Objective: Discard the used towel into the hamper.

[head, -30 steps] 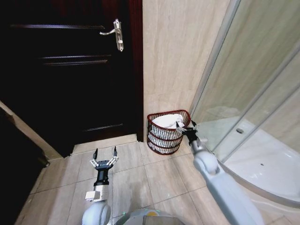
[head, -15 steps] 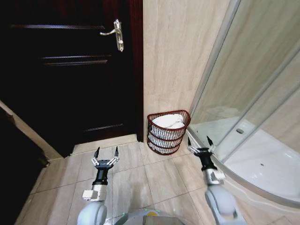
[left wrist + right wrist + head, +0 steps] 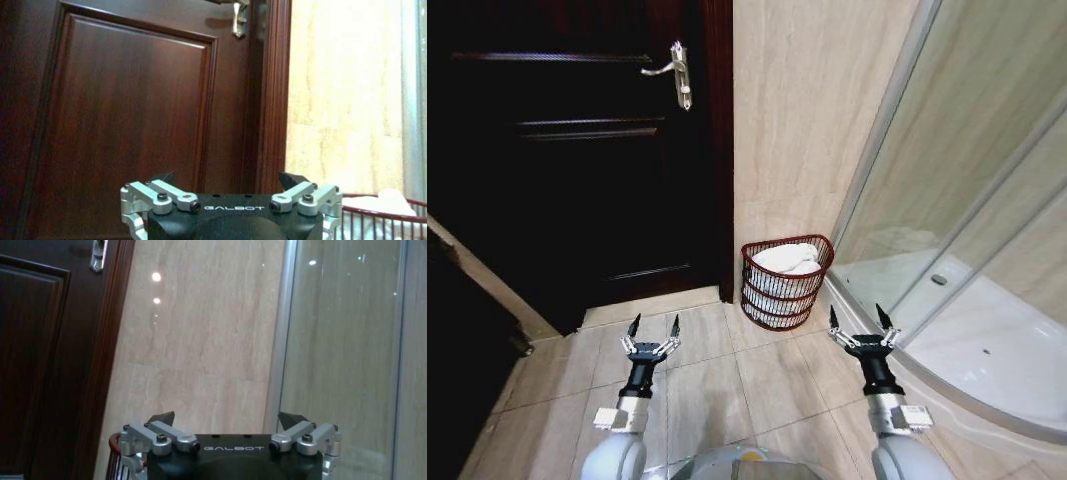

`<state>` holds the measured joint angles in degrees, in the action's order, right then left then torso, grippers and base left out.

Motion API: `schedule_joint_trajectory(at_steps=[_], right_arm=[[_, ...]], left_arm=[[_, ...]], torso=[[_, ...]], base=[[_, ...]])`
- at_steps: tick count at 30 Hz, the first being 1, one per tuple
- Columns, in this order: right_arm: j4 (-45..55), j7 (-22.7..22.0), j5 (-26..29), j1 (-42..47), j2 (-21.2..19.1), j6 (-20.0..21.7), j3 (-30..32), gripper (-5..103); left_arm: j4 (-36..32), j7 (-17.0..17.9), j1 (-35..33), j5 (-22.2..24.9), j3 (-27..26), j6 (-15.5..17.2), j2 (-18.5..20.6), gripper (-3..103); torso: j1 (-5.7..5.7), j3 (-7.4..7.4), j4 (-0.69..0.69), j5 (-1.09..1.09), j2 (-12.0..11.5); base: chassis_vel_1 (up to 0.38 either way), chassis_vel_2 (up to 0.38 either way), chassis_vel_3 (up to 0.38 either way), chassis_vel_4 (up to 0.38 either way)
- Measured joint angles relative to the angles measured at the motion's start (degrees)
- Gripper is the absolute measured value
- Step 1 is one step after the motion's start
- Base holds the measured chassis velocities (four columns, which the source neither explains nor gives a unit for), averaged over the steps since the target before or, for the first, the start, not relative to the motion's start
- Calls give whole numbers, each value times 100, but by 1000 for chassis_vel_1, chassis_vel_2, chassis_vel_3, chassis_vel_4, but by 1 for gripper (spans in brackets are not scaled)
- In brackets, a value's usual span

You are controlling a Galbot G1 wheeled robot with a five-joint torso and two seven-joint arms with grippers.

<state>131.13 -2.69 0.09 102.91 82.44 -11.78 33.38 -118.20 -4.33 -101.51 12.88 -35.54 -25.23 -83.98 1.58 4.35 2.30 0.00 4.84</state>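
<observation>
1. Dark wooden door (image 3: 577,160) on the left, with a metal handle (image 3: 675,72) near its right edge; beige tiled wall (image 3: 807,120) beside it; glass shower enclosure (image 3: 967,200) on the right, with its white curved base along the floor.
2. Beige tiled floor (image 3: 717,370) in front, carrying the hamper and stretching below both arms.
3. Right arm low at the right side of the floor, near the curved edge of the shower base, forearm pointing up and forward. Pulled back from the hamper compared with one second ago, when reached out to the hamper rim; now well apart from it.
4. Left arm low at the left side of the floor, forearm pointing forward to the door, in almost the same pose as before.
5. Hamper (image 3: 785,290) standing upright on the floor at the foot of the wall, in the corner between the door frame and the shower enclosure. Also seen at the edge of the left wrist view (image 3: 383,217).
6. White towel (image 3: 787,258) lying inside the hamper, piled up to the rim and touching no gripper.
7. Right gripper (image 3: 859,318) with fingers spread wide apart, holding nothing, touching nothing.
8. Left gripper (image 3: 655,327) likewise with fingers spread wide, empty, hanging above the floor tiles.
</observation>
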Motion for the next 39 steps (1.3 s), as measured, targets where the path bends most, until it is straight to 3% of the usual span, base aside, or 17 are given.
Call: schedule_joint_trajectory(at_steps=[10,39], right_arm=[[-132,-24,447,29,-177,-45,181,100],[-331,-30,1096,-73,-393,-59,442,100]], left_arm=[[-109,354,-203,-92,-66,5,-102,100],[21,412,-176,-270,-15,-116,-266,100]], torso=[[0,0,-1,1,-1],[0,0,2,0,-1]], base=[[0,0,0,0],[58,57,54,59]])
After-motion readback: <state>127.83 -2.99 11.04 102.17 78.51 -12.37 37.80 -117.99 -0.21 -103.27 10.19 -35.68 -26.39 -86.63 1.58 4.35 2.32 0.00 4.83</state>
